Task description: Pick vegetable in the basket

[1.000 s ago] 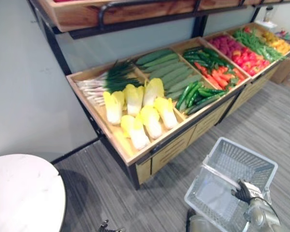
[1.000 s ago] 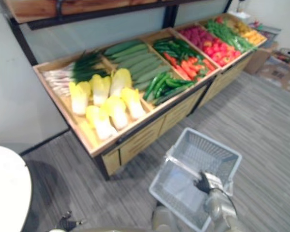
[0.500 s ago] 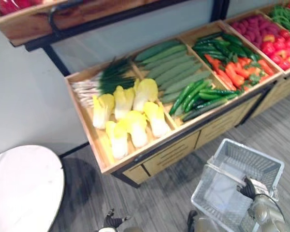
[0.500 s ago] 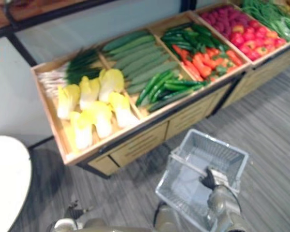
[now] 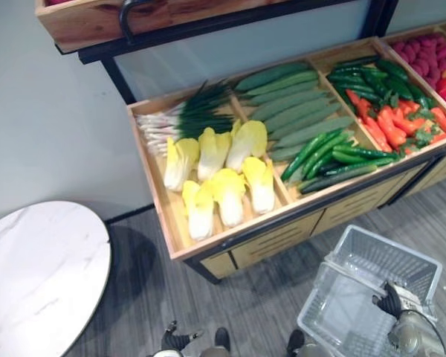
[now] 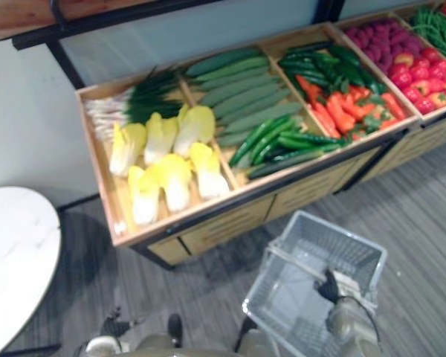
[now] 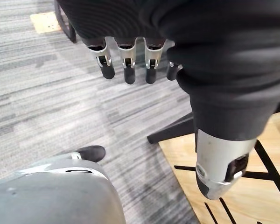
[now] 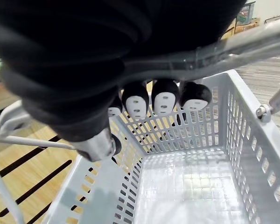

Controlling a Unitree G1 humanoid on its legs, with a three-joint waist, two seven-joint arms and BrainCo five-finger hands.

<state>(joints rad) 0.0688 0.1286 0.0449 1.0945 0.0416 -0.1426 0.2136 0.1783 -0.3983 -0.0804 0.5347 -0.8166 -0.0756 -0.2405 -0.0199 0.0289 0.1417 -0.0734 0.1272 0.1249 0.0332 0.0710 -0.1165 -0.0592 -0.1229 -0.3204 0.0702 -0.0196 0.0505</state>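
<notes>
Head eyes look down, sharing produce stand [image 5: 230,240] and basket [image 5: 342,312]; wrist views very close

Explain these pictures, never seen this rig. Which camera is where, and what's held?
It is a two-legged humanoid robot with two hands. The two wide pictures come from cameras on its head, looking down at a wooden stand of cabbages, cucumbers and carrots, with a white table to its left. The other two come from cameras on the wrists. The right hand is curled round the handle of a grey basket, which is empty. The left hand hangs open over the floor, holding nothing.
</notes>
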